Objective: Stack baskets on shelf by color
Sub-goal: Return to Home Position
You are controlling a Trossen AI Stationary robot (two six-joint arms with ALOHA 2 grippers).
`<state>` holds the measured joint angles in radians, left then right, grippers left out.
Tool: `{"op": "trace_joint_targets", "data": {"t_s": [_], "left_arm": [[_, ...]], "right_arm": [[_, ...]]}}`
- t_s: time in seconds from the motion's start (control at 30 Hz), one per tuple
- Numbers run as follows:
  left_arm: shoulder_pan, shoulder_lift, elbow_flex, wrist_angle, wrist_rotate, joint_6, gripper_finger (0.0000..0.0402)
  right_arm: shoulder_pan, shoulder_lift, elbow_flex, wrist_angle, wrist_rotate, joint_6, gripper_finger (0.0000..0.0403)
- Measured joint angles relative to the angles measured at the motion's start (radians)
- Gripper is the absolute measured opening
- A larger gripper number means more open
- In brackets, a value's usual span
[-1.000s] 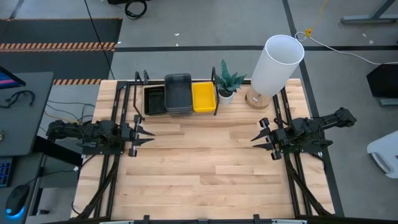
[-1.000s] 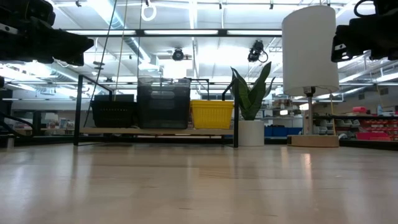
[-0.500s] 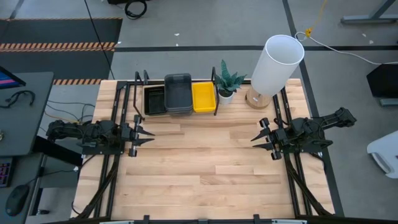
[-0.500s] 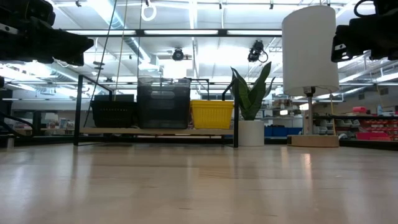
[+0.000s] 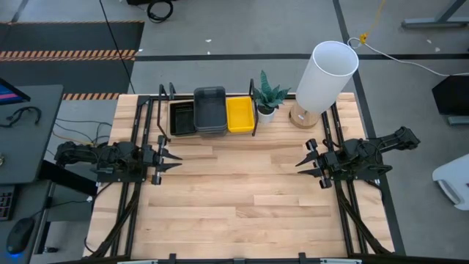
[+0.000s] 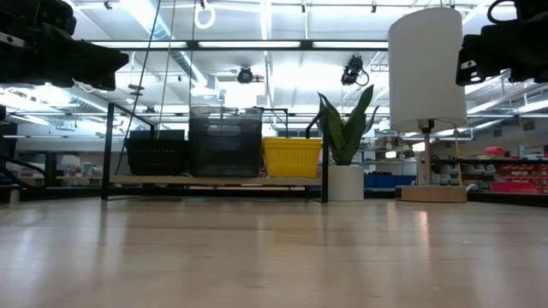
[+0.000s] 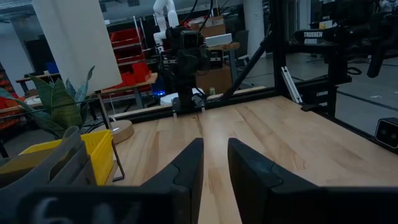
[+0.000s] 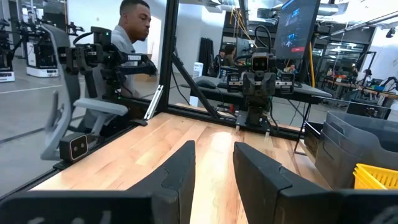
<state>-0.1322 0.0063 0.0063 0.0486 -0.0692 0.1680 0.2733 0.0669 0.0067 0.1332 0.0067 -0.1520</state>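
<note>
The pale wooden desk (image 5: 242,209) carries the shelf (image 6: 291,180) at its far edge. On the shelf, the black baskets (image 5: 182,119), grey baskets (image 5: 210,110) and yellow baskets (image 5: 240,115) sit side by side. The left gripper (image 5: 173,158) is held level at the desk's left side, pointing inward, fingers released. The right gripper (image 5: 303,163) mirrors it at the right, its fingers parted. Both are well apart from the shelf.

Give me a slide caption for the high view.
Black, grey and yellow baskets on the shelf; left end effector and right end effector open.
</note>
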Motion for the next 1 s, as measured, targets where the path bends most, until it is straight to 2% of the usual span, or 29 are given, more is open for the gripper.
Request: {"op": "trace_joint_targets", "data": {"t_s": [1.0], "left_arm": [[0.000, 0.000, 0.000, 0.000, 0.000, 0.000, 0.0088]], "right_arm": [[0.000, 0.000, 0.000, 0.000, 0.000, 0.000, 0.0114]]}}
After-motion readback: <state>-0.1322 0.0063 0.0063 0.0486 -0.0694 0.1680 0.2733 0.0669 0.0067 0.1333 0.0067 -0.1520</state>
